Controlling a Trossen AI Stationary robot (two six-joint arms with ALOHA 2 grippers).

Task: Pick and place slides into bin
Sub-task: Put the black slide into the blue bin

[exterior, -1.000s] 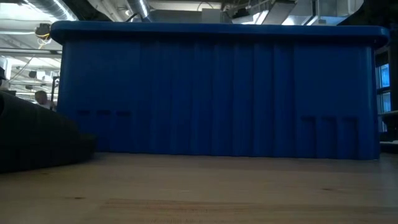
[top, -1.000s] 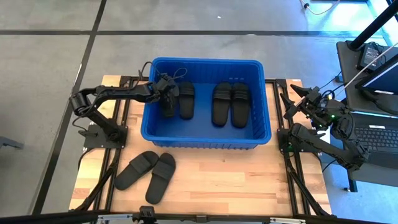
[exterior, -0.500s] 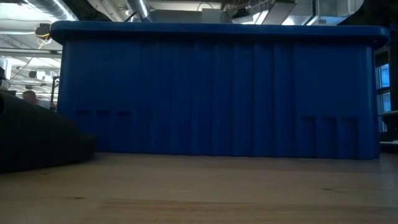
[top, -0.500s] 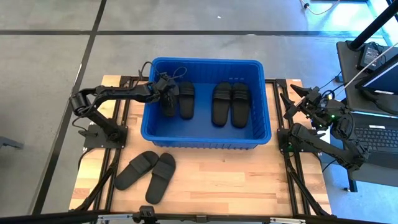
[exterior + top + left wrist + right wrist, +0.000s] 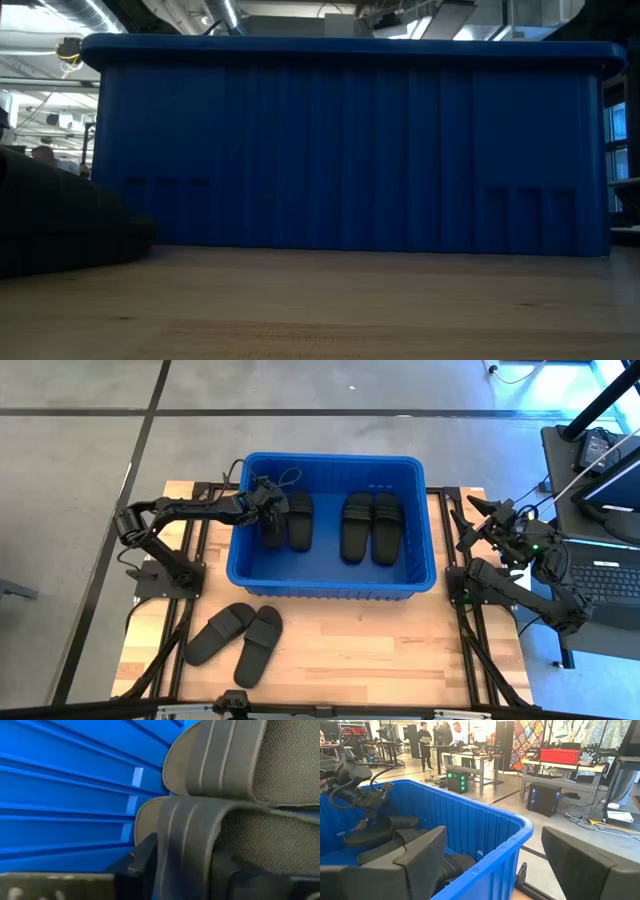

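The wooden tabletop (image 5: 340, 650) fills the lower middle of the high view, and the blue bin (image 5: 330, 584) sits at its upper centre, reaching nearly to both side rails. Four slides lie inside: a pair (image 5: 371, 526) right of centre, a single slide (image 5: 300, 520) left of centre, and beside it a fourth slide (image 5: 270, 528) under the left end effector (image 5: 265, 512). The left wrist view shows dark fingers close against this slide's ribbed strap, beside the bin's ribbed wall, and they are opening to release it. The step in hand looks like the set-down of the fourth slide. Next the fingers should finish opening and the arm lift clear over the left rim, which lies just beside it.

Two slides (image 5: 236, 640) remain outside, at lower left of the frame, near the bin's front wall, with open tabletop to their right.

The right end effector (image 5: 478, 520) waits at the frame's right, outside the bin's right wall, fingers spread apart.
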